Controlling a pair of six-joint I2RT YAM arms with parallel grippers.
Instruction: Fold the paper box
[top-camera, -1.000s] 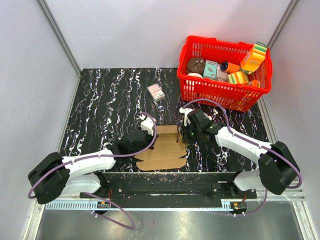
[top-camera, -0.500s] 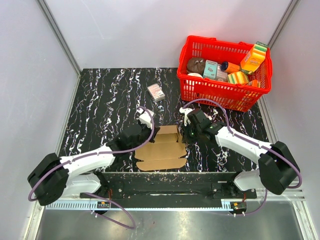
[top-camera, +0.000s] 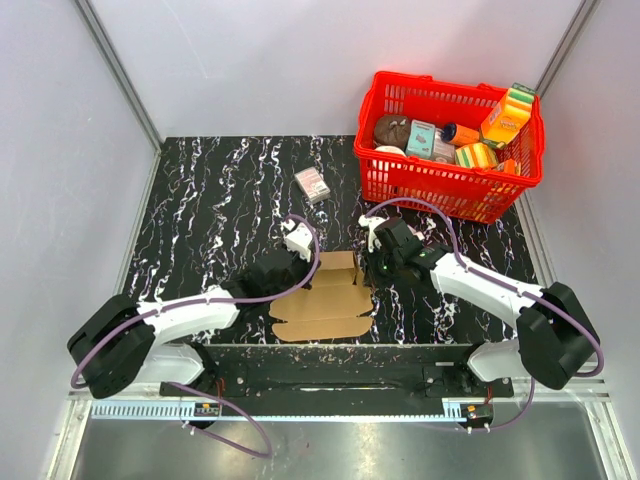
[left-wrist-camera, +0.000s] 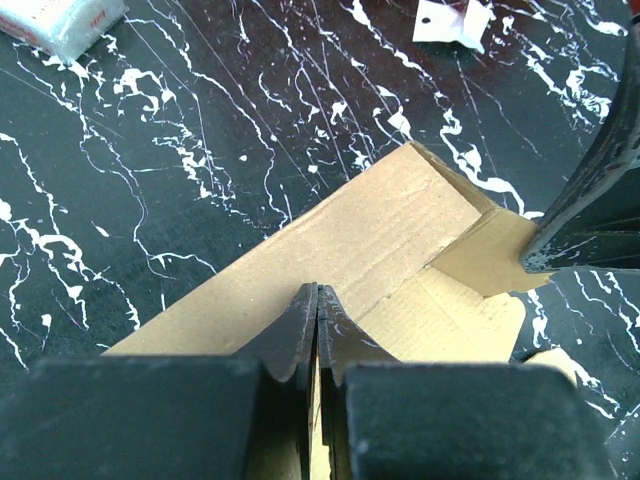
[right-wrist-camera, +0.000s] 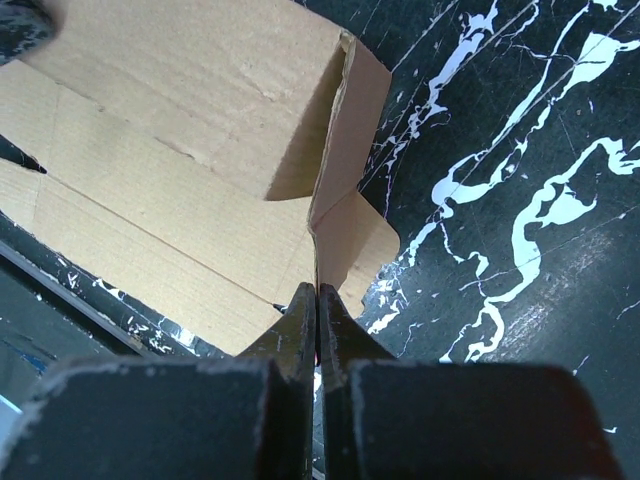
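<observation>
The paper box (top-camera: 325, 305) is a brown die-cut cardboard sheet lying near the table's front edge, partly folded, with panels raised at its far end. My left gripper (top-camera: 288, 268) is at its left edge. In the left wrist view the gripper (left-wrist-camera: 317, 295) is shut with its tips on a tilted cardboard panel (left-wrist-camera: 330, 235), and nothing shows clearly between the jaws. My right gripper (top-camera: 375, 268) is at the box's right far corner. In the right wrist view the gripper (right-wrist-camera: 318, 292) is shut on the edge of an upright side flap (right-wrist-camera: 345, 150).
A red basket (top-camera: 440, 205) of colourful grocery packs stands at the back right. A small white-and-pink carton (top-camera: 313, 184) lies on the black marbled table behind the box and shows in the left wrist view (left-wrist-camera: 60, 25). The right gripper's dark finger (left-wrist-camera: 600, 170) appears there too.
My left gripper has moved right and farther back onto the box's left panel. The right arm and the box have hardly moved.
</observation>
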